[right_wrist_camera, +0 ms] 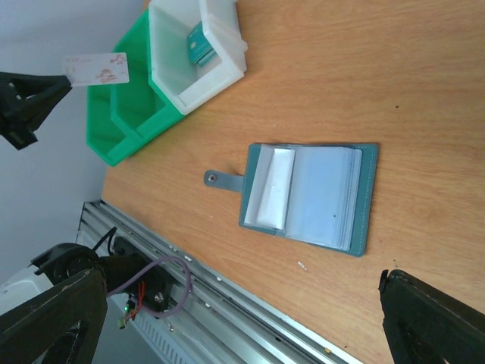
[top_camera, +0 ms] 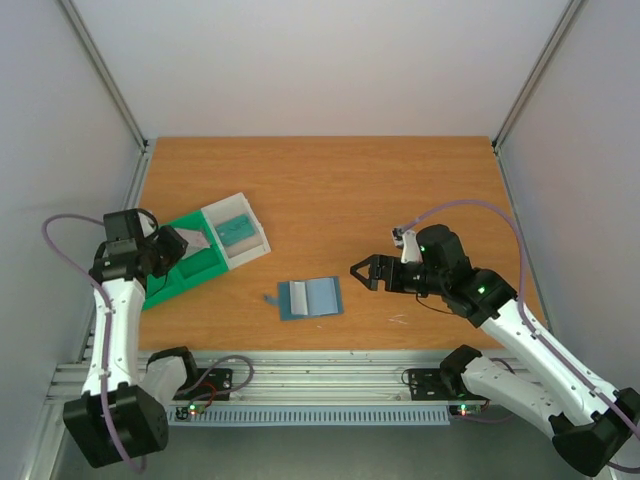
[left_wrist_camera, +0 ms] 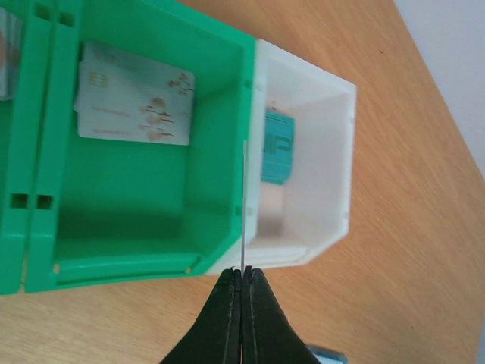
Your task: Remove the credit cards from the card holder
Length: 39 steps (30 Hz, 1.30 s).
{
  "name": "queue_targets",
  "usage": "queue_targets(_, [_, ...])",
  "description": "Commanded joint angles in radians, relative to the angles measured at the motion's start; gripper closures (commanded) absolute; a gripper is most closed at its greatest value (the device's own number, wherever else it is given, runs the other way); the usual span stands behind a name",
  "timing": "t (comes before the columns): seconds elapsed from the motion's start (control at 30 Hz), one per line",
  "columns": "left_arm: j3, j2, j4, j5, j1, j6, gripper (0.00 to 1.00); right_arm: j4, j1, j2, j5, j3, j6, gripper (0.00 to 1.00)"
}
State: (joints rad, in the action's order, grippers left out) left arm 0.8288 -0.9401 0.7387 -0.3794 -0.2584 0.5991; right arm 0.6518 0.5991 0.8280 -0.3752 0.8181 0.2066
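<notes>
Slate-blue bifold card holder (top_camera: 310, 297) lies open and flat on the orange-brown wooden table (top_camera: 400, 190), near its 6 o'clock edge. At the holder's 3 o'clock the right gripper (top_camera: 362, 272) hangs with jaws spread wide, holding nothing. At its 10 o'clock the left gripper (left_wrist_camera: 241, 274) pinches a thin white credit card (right_wrist_camera: 96, 68) above the green plastic tray (left_wrist_camera: 151, 197), where another white card (left_wrist_camera: 135, 95) lies. A teal card (left_wrist_camera: 278, 148) rests in the adjoining white tray (left_wrist_camera: 333, 152).
</notes>
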Motion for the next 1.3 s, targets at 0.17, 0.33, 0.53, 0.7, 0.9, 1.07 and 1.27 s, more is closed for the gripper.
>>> queue_targets(0.17, [0.039,-0.127,-0.109,0.042,-0.064,-0.098,1.0,-0.053,0.001,0.032,-0.045,-0.001,0.013,0.02])
queue_targets(0.33, [0.039,-0.203,-0.181,0.036,-0.064,-0.091,1.0,-0.086,0.0,0.052,-0.057,-0.009,0.025,0.02])
queue_targets(0.53, [0.032,-0.288,-0.257,0.022,-0.064,-0.083,1.0,-0.093,0.0,0.06,-0.055,-0.007,0.024,0.02])
queue_targets(0.7, [0.013,-0.322,-0.321,0.021,-0.063,-0.073,0.99,-0.102,0.0,0.069,-0.062,-0.012,0.021,0.01])
queue_targets(0.9, [-0.021,-0.36,-0.403,-0.004,-0.063,-0.036,1.0,-0.102,-0.001,0.073,-0.065,-0.009,0.019,0.01])
queue_targets(1.07, [-0.008,-0.418,-0.386,0.005,-0.063,-0.057,1.0,-0.104,-0.001,0.081,-0.056,-0.012,0.01,0.02])
queue_targets(1.27, [-0.046,-0.447,-0.454,-0.002,-0.064,-0.056,1.0,-0.112,0.001,0.089,-0.066,-0.021,0.016,0.02])
